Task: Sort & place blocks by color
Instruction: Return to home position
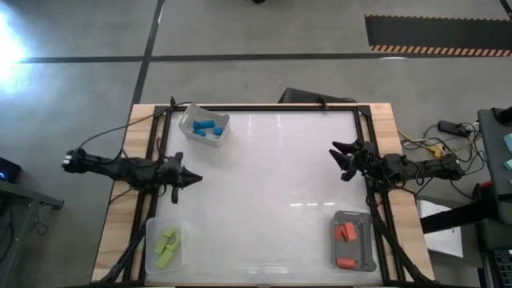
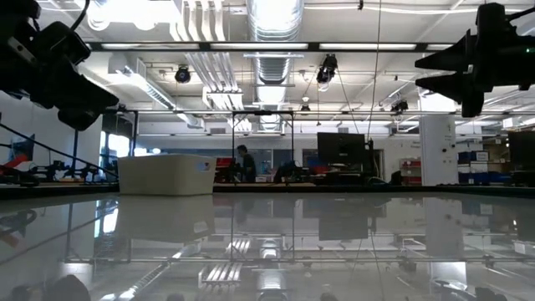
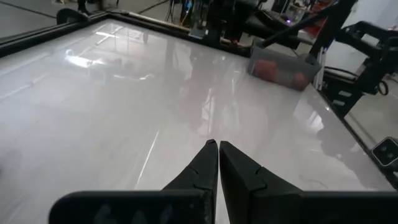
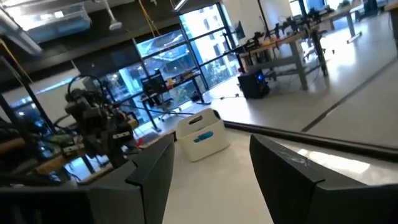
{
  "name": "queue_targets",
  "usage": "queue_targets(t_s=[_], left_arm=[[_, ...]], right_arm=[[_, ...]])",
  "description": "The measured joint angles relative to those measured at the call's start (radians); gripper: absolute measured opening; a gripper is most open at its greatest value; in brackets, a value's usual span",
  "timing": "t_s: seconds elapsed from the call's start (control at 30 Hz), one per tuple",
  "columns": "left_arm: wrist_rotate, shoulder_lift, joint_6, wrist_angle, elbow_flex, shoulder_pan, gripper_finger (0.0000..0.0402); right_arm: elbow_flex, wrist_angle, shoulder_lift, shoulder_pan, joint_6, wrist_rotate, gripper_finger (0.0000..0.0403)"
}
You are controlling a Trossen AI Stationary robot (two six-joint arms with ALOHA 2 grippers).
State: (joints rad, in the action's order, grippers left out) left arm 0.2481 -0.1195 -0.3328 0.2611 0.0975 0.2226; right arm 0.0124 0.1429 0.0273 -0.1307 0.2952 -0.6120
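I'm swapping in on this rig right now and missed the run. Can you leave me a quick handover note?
Left claw: shut, empty, raised at the left edge of the table. Right claw: open, empty, raised at the right edge.
Blue blocks: upper clear tray, high view's top left. Yellow-green blocks: lower clear tray, bottom left. Orange-red blocks: grey tray, bottom right.
Done: no loose block shows on the table. Left: probably just parking both arms.

Blocks (image 1: 206, 128) in trays (image 1: 186, 122) at far-left, near-left, near-right corners of table (image 1: 272, 176).
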Motion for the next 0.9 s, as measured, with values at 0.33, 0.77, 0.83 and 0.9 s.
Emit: queue_targets(t_s=[0.33,0.77,0.83,0.9], left_arm=[[0.0,-0.068,0.0,-0.002,-0.001,0.0,0.0],[0.0,-0.134,0.0,-0.002,-0.002,0.0,0.0],[0.0,-0.143,0.0,-0.002,-0.002,0.0,0.0],[0.0,-0.151,0.0,-0.002,-0.002,0.0,0.0]], right_arm=[[0.0,-0.004,0.001,0.0,0.027,0.001,0.0201],[0.0,-0.004,0.002,0.0,0.027,0.001,0.0201],[0.0,-0.004,0.002,0.0,0.027,0.001,0.0201],[0.0,-0.005,0.002,0.0,0.027,0.001,0.0201]])
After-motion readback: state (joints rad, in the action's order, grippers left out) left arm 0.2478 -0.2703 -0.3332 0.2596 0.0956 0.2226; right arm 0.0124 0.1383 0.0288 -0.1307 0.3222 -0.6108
